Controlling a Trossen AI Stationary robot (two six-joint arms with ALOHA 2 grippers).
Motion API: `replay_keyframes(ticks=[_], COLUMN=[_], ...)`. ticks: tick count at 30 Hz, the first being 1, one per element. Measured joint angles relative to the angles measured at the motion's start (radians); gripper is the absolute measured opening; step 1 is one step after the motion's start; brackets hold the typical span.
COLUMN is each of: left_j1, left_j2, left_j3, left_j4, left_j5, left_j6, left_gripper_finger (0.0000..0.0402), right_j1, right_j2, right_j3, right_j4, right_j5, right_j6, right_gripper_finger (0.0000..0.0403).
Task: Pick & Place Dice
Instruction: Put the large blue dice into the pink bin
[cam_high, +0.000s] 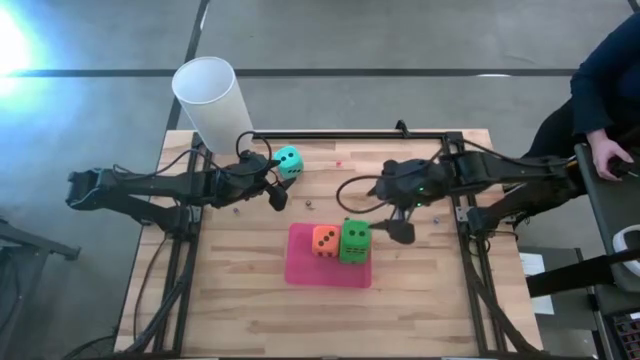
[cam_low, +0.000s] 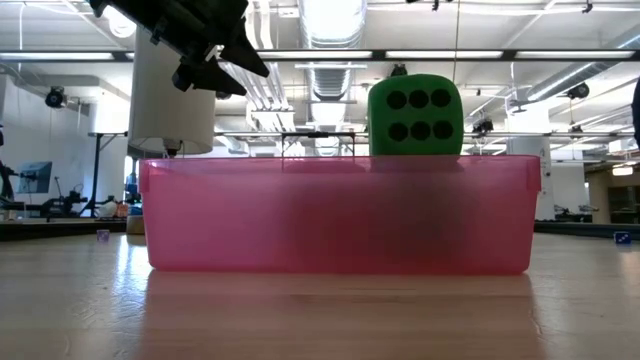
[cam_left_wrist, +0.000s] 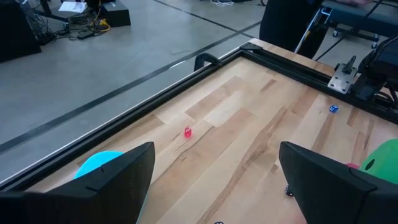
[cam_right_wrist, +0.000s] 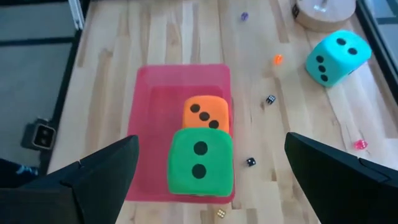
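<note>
While both arms hang above the wooden counter (cam_high: 240, 290), neither holds anything. Just beyond the left tool (cam_high: 272, 180), whose fingers (cam_left_wrist: 118, 180) stand apart, the teal die (cam_high: 289, 161) sits on the counter, close to one fingertip. Farther out from it rise a white lamp (cam_high: 210, 95) and the counter's black frame. Below the right tool (cam_high: 402, 222), its fingers (cam_right_wrist: 99, 174) also spread wide, a pink tray (cam_right_wrist: 149, 130) holds the green die (cam_right_wrist: 200, 160) nearest and the orange die (cam_right_wrist: 206, 114) touching it behind. Tiny dice lie scattered past the tray.
</note>
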Motion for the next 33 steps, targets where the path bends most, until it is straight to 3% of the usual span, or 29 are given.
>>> replay_keyframes(ticks=[6, 9, 19, 26, 33], left_j1=[0.000, 0.000, 0.000, 0.000, 0.000], left_j2=[0.000, 0.000, 0.000, 0.000, 0.000], left_j3=[0.000, 0.000, 0.000, 0.015, 0.108], left_j4=[0.000, 0.001, 0.001, -0.002, -0.190], left_j5=[0.000, 0.000, 0.010, 0.014, 0.014], left_j6=[0.000, 0.000, 0.005, 0.116, 0.158], left_gripper_finger=[0.0351, 0.0353, 0.0346, 0.0353, 0.0359], right_j1=[0.000, 0.006, 0.009, 0.009, 0.008], right_j2=[-0.062, -0.072, -0.074, -0.100, -0.141], right_j3=[0.000, 0.000, -0.002, -0.002, -0.002], right_j4=[0.024, 0.041, 0.038, 0.037, 0.036], right_j5=[0.004, 0.056, 0.086, 0.104, 0.187], right_j6=[0.072, 0.108, 0.101, 0.060, -0.008], right_gripper_finger=[0.0400, 0.0400, 0.0400, 0.0400, 0.0400])
